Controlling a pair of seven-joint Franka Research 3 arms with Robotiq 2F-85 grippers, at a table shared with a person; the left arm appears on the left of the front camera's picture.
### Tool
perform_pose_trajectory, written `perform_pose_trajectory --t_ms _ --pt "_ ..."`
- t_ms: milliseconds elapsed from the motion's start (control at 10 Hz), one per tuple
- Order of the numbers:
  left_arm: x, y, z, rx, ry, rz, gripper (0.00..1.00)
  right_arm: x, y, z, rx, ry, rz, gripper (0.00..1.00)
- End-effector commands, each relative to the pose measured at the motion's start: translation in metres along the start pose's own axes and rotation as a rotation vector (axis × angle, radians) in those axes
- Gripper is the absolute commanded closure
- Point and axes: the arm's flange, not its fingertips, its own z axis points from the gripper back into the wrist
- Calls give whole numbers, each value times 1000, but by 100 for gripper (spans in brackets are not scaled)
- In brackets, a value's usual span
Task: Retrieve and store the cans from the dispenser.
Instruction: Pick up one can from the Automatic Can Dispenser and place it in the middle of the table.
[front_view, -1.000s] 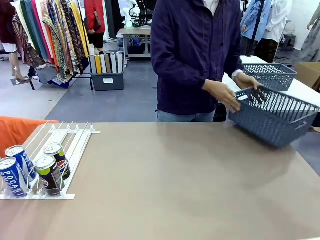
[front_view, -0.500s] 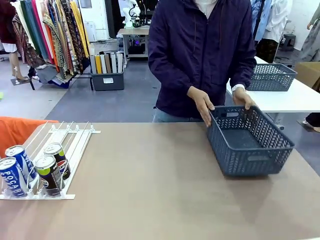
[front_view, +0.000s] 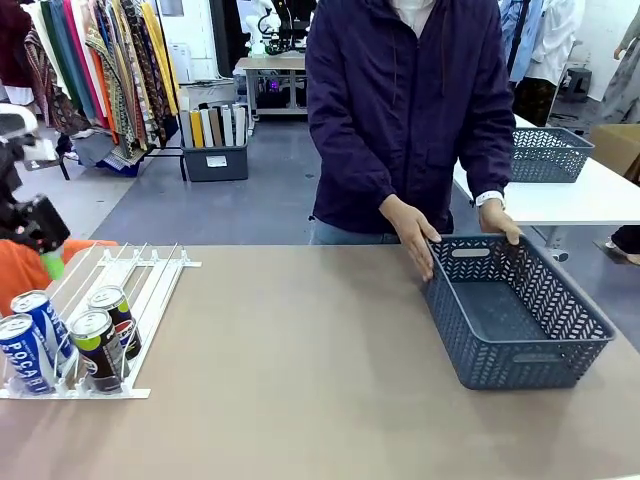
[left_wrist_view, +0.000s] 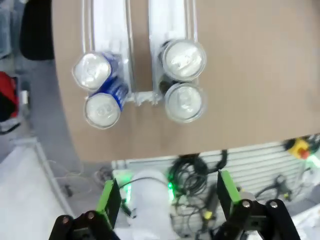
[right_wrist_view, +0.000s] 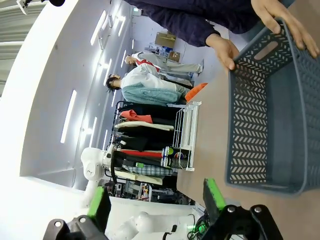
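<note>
Four cans (front_view: 98, 350) stand upright at the dispenser's (front_view: 155, 285) low near end. Left pincer (left_wrist_view: 167, 200) gapes empty above the dispenser; right pincer (right_wrist_view: 156, 200) likewise apart, empty. Cans judged light, stiff, slick, dentable: grip mid-wall.

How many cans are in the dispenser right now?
4, all at the dispenser's near end: front blue can, rear blue can, front dark can, rear dark can. The left wrist view, from above, shows the same four.

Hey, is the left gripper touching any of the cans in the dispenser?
Apart. The left wrist view shows the left gripper open, with a clear gap before the cans.
</note>
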Motion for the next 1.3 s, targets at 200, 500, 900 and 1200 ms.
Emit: perform_pose_trajectory --t_ms 200,500,900,1200 --pt "-3 4 10 -79 -66 49 0 1 2 2 1 9 14 0" --pt "8 -4 -4 -94 -29 19 0 1 2 2 1 9 14 0" --pt "44 -31 -75 -23 -40 93 0 1 2 2 1 9 14 0" --pt "52 -30 -110 -48 33 99 0 1 2 2 1 9 14 0"
